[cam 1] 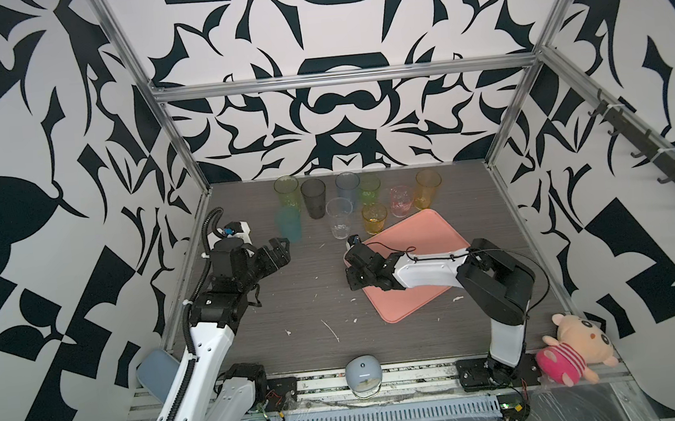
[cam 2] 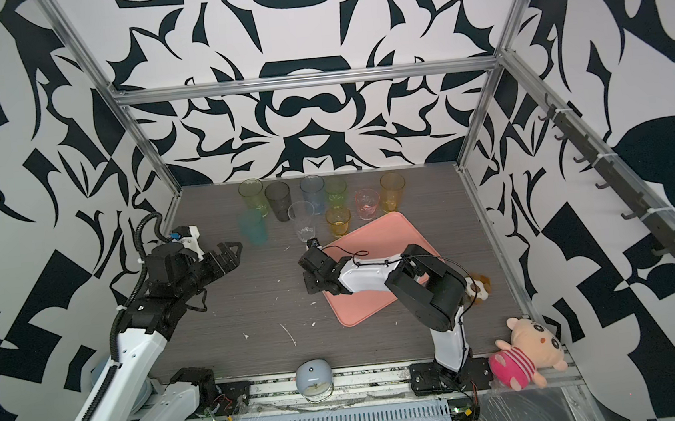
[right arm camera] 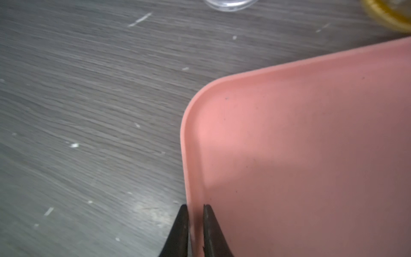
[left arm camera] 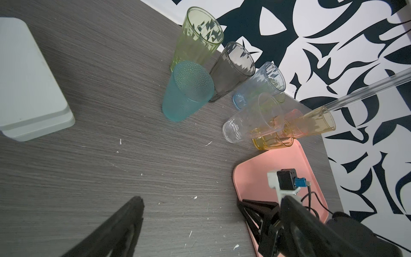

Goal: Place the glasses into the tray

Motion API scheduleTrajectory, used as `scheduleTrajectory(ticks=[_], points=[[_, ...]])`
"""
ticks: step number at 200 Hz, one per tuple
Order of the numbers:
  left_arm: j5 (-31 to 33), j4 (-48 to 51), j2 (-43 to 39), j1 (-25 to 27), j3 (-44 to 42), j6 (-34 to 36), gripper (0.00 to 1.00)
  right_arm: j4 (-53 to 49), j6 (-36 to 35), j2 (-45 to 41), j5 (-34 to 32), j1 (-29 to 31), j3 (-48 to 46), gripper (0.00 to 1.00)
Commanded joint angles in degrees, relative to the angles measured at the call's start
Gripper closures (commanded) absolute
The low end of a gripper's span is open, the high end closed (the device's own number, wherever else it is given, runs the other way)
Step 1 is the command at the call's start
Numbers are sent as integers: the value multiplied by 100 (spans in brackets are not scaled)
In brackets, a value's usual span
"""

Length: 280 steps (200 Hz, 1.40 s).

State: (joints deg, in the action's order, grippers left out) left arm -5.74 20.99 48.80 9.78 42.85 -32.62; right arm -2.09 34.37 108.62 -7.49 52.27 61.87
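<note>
Several glasses stand at the back of the table: yellow-green (cam 1: pixel 286 191), smoky grey (cam 1: pixel 314 199), blue (cam 1: pixel 347 186), green (cam 1: pixel 369 190), pink (cam 1: pixel 401 202), tall amber (cam 1: pixel 428 189), clear (cam 1: pixel 340 219), short amber (cam 1: pixel 374 218) and teal (cam 1: pixel 289 224). The salmon-pink tray (cam 1: pixel 421 233) lies askew right of centre with nothing in it. My right gripper (right arm camera: pixel 195 208) points down at the tray's left edge, one finger outside and one inside the rim (right arm camera: pixel 189 155), shut on it. My left gripper (left arm camera: pixel 212 200) hovers open and empty in front of the teal glass (left arm camera: pixel 186 93).
A pale blue lidded box (left arm camera: pixel 29 84) sits at the near left. A blue-grey dome gadget (cam 1: pixel 363 376) stands at the front edge. A pink plush toy (cam 1: pixel 573 349) lies at the front right corner. Small white scraps dot the grey table (cam 1: pixel 293 298).
</note>
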Motion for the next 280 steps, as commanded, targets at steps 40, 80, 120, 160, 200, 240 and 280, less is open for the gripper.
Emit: scheduleTrajectory(ticks=[40, 80, 120, 160, 200, 240, 280], points=[[28, 322, 329, 410, -167, -509, 0, -31, 153, -122, 487, 257, 514, 77], [755, 345, 644, 1229, -150, -940, 1, -202, -310, -1087, 71, 250, 344, 64], [1726, 309, 1304, 2338, 127, -1404, 0, -215, -1033, -2386, -863, 243, -185, 50], [2640, 489, 2231, 3468, 630, -1905, 1, 126, -1766, -3282, -1725, 154, -841, 45], [2874, 805, 3340, 4069, 1218, -2323, 4, 733, -2114, -3735, -1127, -558, -1499, 41], [3130, 1095, 4180, 4569, 1808, -2809, 7, 1010, -2311, -4051, -1141, -1234, -2083, 39], [2980, 1283, 4869, 4699, 2237, -3117, 10, 1729, -1876, -4287, -1120, -1776, -2919, 38]])
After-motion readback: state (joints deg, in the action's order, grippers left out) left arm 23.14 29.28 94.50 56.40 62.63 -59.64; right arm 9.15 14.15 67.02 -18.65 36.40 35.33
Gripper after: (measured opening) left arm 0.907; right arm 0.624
